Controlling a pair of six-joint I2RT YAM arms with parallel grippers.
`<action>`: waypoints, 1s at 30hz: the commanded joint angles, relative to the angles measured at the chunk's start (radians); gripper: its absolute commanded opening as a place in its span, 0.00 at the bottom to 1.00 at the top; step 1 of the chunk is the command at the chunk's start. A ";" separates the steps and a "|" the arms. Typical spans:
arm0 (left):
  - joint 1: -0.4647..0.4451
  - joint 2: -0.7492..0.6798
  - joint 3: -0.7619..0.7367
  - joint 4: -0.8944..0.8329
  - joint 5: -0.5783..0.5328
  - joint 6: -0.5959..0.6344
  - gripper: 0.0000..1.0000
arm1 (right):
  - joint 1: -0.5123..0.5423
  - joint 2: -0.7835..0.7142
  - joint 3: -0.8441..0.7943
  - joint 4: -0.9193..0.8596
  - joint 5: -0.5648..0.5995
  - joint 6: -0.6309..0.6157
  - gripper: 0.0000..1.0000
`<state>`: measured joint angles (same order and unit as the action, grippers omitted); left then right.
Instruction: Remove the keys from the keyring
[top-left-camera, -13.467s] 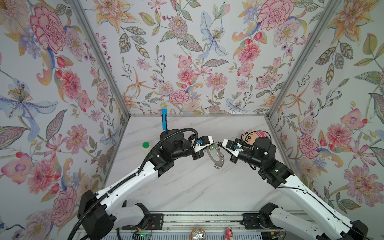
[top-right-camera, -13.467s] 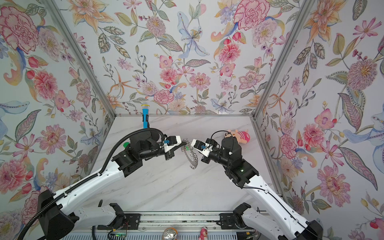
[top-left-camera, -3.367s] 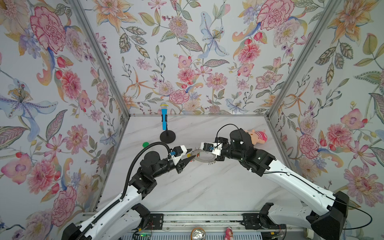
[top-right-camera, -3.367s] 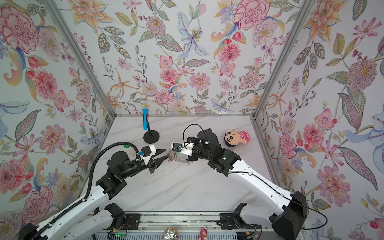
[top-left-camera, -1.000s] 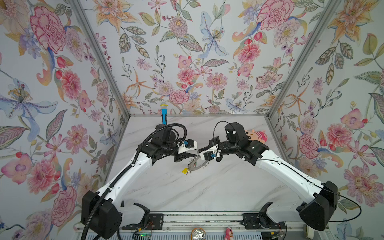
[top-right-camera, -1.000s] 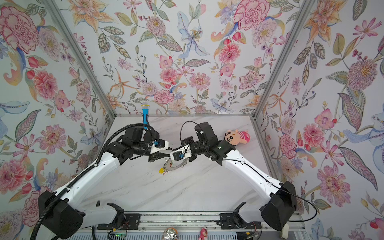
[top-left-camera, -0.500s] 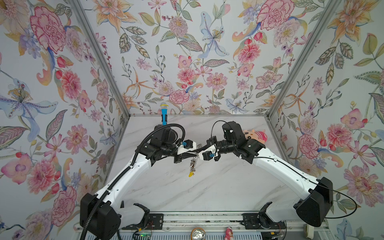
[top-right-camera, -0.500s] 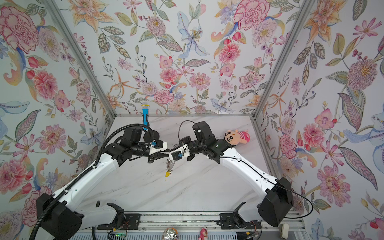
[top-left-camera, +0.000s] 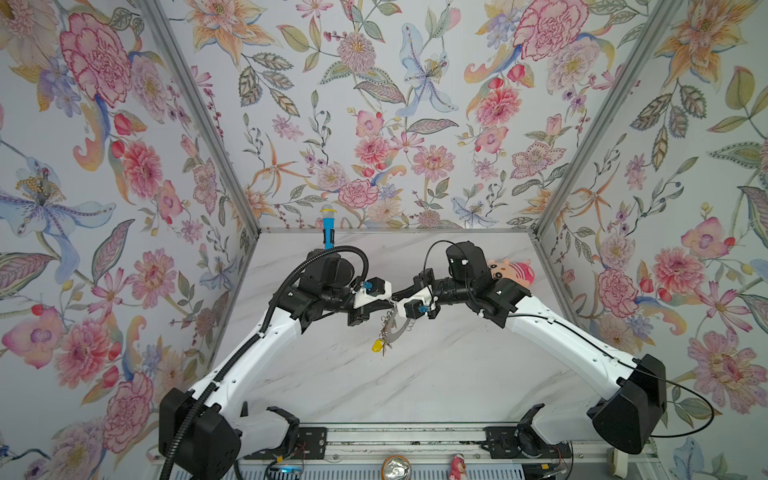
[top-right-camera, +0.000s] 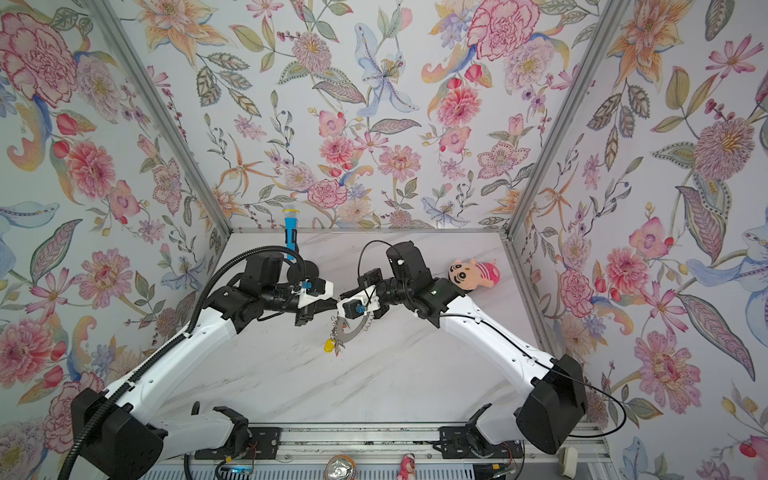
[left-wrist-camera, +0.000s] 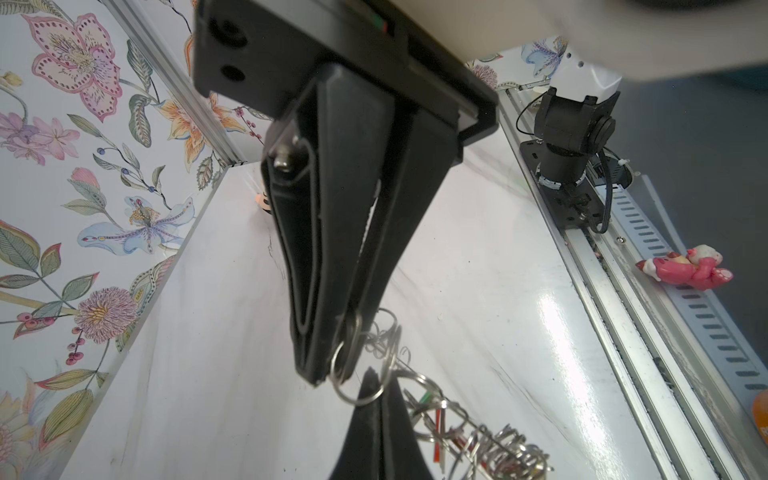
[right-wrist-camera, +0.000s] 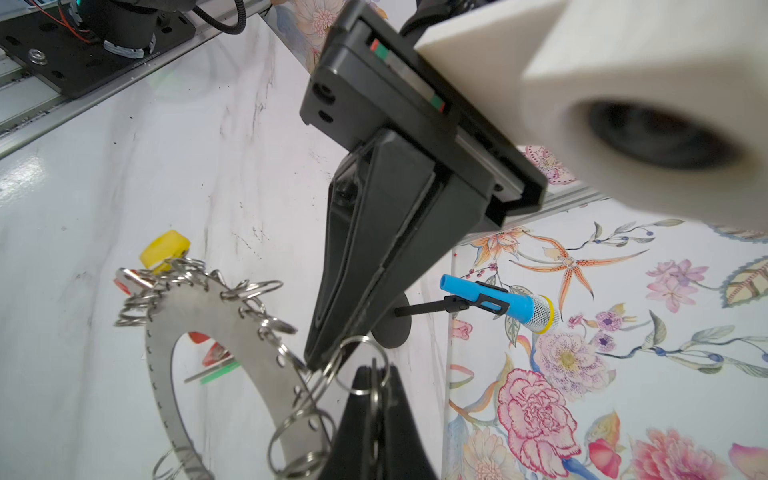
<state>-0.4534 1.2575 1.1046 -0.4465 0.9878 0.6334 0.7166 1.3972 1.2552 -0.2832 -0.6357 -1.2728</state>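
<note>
Both grippers meet tip to tip in mid-air above the table's middle. The keyring (top-left-camera: 402, 327) (top-right-camera: 354, 328), a flat grey disc fringed with wire loops, hangs tilted just beneath them. The keys (top-left-camera: 384, 338) dangle from its lower rim with a yellow tag (top-left-camera: 377, 345) (right-wrist-camera: 164, 247); red and green tags (right-wrist-camera: 214, 353) show through the disc's hole (right-wrist-camera: 216, 316). My left gripper (top-left-camera: 388, 300) (left-wrist-camera: 374, 376) is shut on one small wire loop. My right gripper (top-left-camera: 398, 300) (right-wrist-camera: 374, 372) is shut on another loop linked to it.
A blue toy microphone (top-left-camera: 328, 226) (right-wrist-camera: 498, 301) on a black stand sits at the back left. A plush doll (top-right-camera: 473, 272) lies at the back right behind the right arm. A pink figure (left-wrist-camera: 685, 270) and a can (top-left-camera: 395, 471) rest on the front rail.
My left gripper's jaws have closed onto a wire loop beside the right gripper's tip. The keyring and keys still hang under the two grippers, barely shifted.
</note>
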 joint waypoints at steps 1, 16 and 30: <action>0.000 -0.024 -0.020 0.014 -0.017 -0.017 0.00 | 0.006 -0.048 -0.011 0.068 -0.007 -0.006 0.00; 0.005 -0.041 -0.029 0.050 -0.144 -0.056 0.00 | 0.014 -0.145 -0.099 0.177 0.087 -0.015 0.00; 0.025 -0.082 -0.068 0.191 -0.196 -0.238 0.00 | 0.015 -0.201 -0.184 0.237 0.241 -0.051 0.00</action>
<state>-0.4561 1.1934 1.0637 -0.2970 0.8700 0.4767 0.7338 1.2366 1.0817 -0.0944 -0.4335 -1.3136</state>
